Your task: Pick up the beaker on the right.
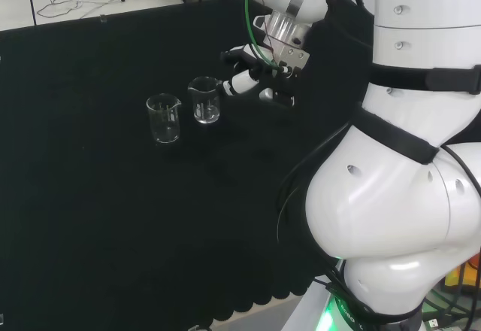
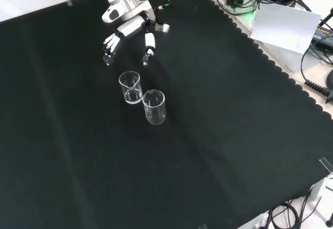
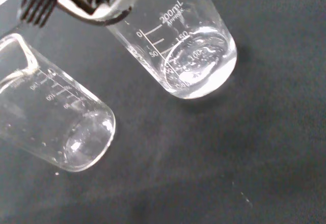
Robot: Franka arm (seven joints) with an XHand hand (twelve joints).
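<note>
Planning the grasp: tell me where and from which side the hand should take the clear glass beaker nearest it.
Grip the clear glass beaker around its straight side wall. It stands upright and open-topped. Come from the right in the head view, where the open black and white hand already is; the second clear beaker stands close on its left, so that side looks crowded.

I see two clear glass beakers (image 1: 164,118) (image 1: 204,99) with white graduation marks, black cloth (image 1: 90,195) with scalloped edge, black-and-white hand (image 2: 130,31), white arm links (image 1: 406,195).
</note>
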